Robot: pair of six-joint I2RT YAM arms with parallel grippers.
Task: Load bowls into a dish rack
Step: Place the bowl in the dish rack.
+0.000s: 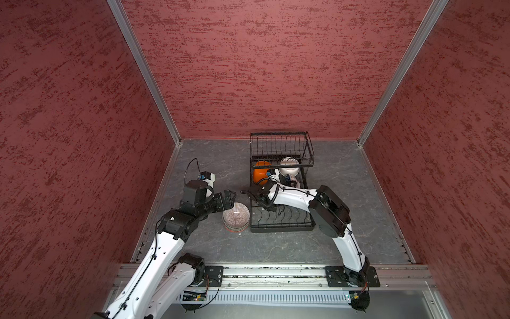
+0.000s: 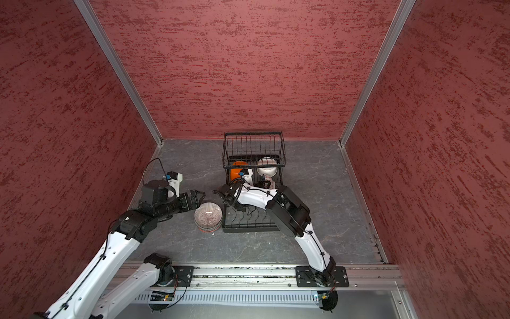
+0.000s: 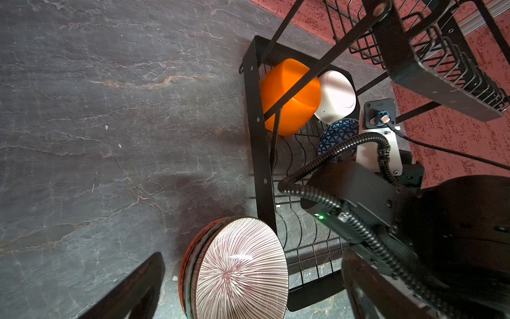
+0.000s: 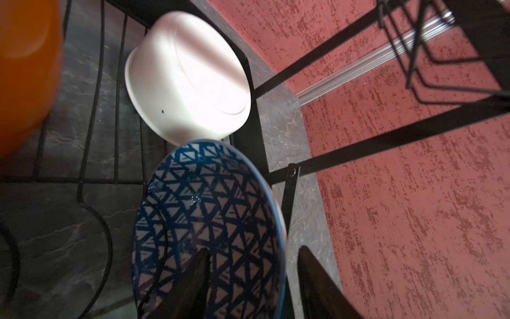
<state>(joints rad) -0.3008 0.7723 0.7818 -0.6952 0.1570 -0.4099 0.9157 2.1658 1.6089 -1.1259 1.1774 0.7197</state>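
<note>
Around the work cell stand rough red walls (image 1: 248, 69) on three sides, edged with metal strips. Below them lies the tabletop (image 1: 276, 248), grey and veined like stone. Toward its back sits the dish rack (image 1: 281, 227), whose raised basket (image 1: 281, 149) looks empty. Three bowls are in the lower tray. The orange bowl (image 1: 260, 172) and the white bowl (image 1: 289, 168) lie tipped under the basket, and a blue-patterned bowl (image 4: 209, 221) stands on edge just in front of the white one. A stack of bowls (image 1: 236, 216), with a striped one on top, sits on the table just beside the rack. Its count is unclear, so I judge roughly half the job is left. The right gripper (image 4: 254, 284) straddles the blue-patterned bowl's rim with its fingers parted, seemingly letting go. The left gripper (image 1: 230, 198) hangs spread wide over the stack's far edge, holding nothing.
</note>
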